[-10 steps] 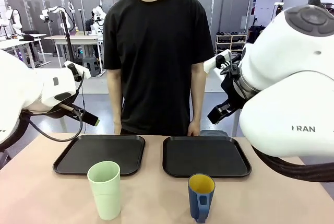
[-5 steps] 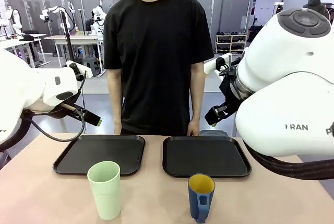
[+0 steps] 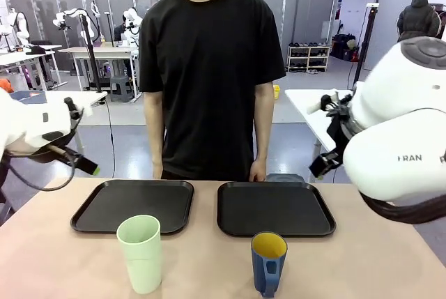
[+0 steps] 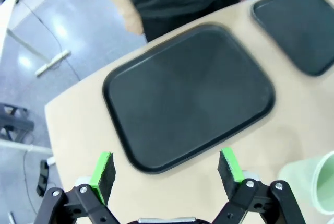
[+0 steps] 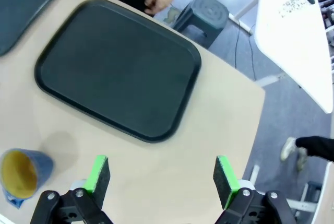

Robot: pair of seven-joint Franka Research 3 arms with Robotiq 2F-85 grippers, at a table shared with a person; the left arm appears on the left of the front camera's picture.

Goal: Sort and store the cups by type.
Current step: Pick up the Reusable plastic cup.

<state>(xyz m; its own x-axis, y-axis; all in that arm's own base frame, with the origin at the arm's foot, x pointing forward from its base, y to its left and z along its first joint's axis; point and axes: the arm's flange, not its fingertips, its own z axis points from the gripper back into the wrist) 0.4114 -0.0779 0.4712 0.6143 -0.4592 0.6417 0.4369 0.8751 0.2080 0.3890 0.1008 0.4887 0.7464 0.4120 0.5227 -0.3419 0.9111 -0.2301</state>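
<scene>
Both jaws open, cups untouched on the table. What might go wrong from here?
The tall green tumbler stands free and could tip if the jaws nudge it sideways. The person's hand hangs by the far rim of the right tray, so a reach there may meet it.

front camera faces across table [image 3: 56, 257], wrist cameras high over both trays [image 3: 132, 205]

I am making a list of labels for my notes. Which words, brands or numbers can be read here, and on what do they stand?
"FRAN": on the white shell of the right arm, front view.
The dark marks on a white table, right wrist view: too blurred to read.
The pale green tumbler and the blue mug: no print visible.
</scene>
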